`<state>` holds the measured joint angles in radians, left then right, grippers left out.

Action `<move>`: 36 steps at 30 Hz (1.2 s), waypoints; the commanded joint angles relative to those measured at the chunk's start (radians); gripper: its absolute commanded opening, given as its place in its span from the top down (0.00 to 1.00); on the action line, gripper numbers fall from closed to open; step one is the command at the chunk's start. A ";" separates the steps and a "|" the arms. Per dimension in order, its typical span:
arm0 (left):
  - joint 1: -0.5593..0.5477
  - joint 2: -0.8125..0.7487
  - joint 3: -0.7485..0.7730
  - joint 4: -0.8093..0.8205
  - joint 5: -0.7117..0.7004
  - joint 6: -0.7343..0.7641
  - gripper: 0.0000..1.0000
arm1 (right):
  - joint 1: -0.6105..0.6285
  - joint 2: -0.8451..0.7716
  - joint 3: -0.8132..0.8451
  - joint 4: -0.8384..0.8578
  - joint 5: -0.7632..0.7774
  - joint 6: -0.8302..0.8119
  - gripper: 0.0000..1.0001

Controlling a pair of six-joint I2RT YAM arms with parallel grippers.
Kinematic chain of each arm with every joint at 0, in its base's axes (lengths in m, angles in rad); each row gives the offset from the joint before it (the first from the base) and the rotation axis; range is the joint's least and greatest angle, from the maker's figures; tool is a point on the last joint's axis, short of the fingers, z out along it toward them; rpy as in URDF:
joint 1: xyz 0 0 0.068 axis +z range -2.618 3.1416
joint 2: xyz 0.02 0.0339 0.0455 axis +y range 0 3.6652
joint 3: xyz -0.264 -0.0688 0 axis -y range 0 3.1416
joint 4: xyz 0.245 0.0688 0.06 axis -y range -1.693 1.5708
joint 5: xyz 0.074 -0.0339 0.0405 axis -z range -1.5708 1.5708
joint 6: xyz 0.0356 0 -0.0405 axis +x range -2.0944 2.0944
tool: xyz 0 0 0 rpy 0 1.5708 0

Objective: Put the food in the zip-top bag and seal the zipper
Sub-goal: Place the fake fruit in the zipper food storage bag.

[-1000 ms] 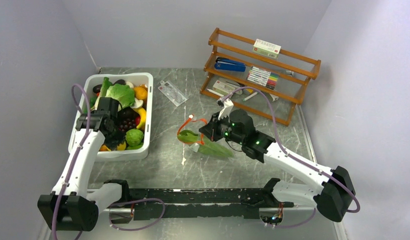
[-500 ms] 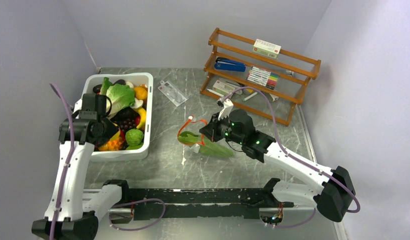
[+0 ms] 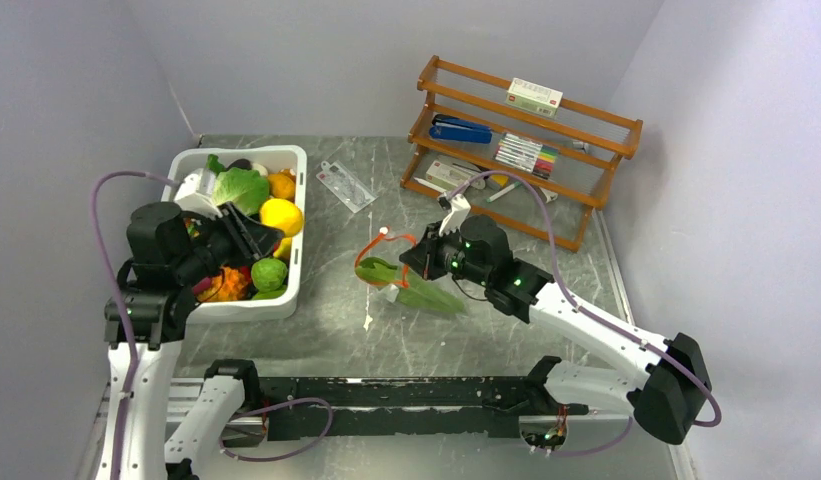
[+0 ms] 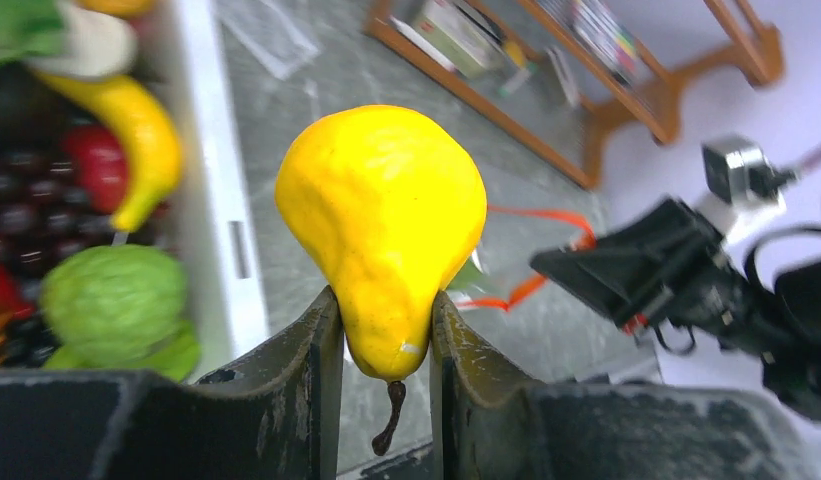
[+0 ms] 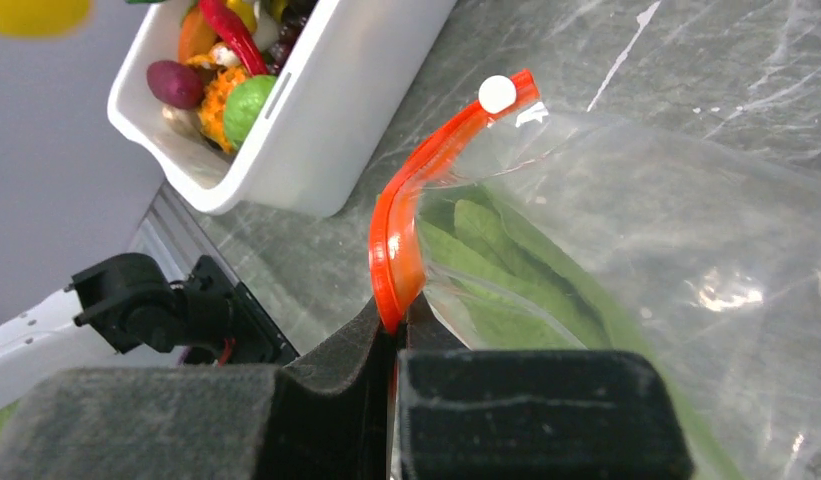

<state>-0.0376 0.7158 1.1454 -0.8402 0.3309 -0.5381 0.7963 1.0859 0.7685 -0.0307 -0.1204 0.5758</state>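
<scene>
My left gripper (image 4: pixel 384 335) is shut on a yellow pear (image 4: pixel 382 215), held by its stem end above the white bin's right side; the pear also shows in the top view (image 3: pixel 280 215). My right gripper (image 5: pixel 398 322) is shut on the red-orange zipper (image 5: pixel 401 225) of the clear zip-top bag (image 5: pixel 646 290), holding the mouth edge up. Green leaves (image 5: pixel 506 275) lie inside the bag. In the top view the bag (image 3: pixel 411 285) lies mid-table by the right gripper (image 3: pixel 418 260). A light-green round fruit (image 3: pixel 269 273) sits in the bin.
The white bin (image 3: pixel 298 200) at the left holds several toy foods, lettuce, banana and grapes among them. A small clear packet (image 3: pixel 345 185) lies behind the bag. A wooden rack (image 3: pixel 526 150) with pens, a stapler and boxes stands at the back right.
My left arm has lifted out of the bin with the yellow pear and swung it up and to the right. My right gripper has kept its hold on the zipper.
</scene>
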 commanded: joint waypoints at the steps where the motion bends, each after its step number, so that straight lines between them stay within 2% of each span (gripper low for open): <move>1: 0.004 0.003 -0.115 0.210 0.379 -0.008 0.93 | -0.009 0.008 0.057 0.012 -0.010 0.032 1.00; 9: -0.004 0.003 -0.335 0.429 0.622 -0.143 0.93 | -0.011 -0.004 0.039 0.056 -0.020 0.071 1.00; 20: -0.005 0.074 -0.442 0.516 0.744 -0.134 0.93 | -0.012 0.018 0.046 0.101 -0.054 0.041 1.00; 24: -0.019 0.093 -0.494 0.635 0.735 -0.197 0.93 | -0.011 0.043 0.059 0.116 -0.096 0.045 1.00; 27: -0.059 0.137 -0.494 0.611 0.667 -0.183 0.93 | -0.011 0.051 0.057 0.147 -0.110 0.060 1.00; 29: -0.088 0.174 -0.505 0.642 0.669 -0.199 0.93 | -0.011 0.063 0.063 0.159 -0.122 0.062 1.00; 33: -0.174 0.223 -0.522 0.760 0.629 -0.252 0.93 | -0.010 0.095 0.082 0.190 -0.194 0.063 1.00; 36: -0.247 0.282 -0.495 0.775 0.585 -0.248 0.93 | -0.009 0.099 0.091 0.209 -0.224 0.063 1.00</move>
<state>-0.2081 0.9501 0.6254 -0.1738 0.9726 -0.7635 0.7895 1.1831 0.8158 0.0963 -0.2729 0.6342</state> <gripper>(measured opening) 0.279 0.006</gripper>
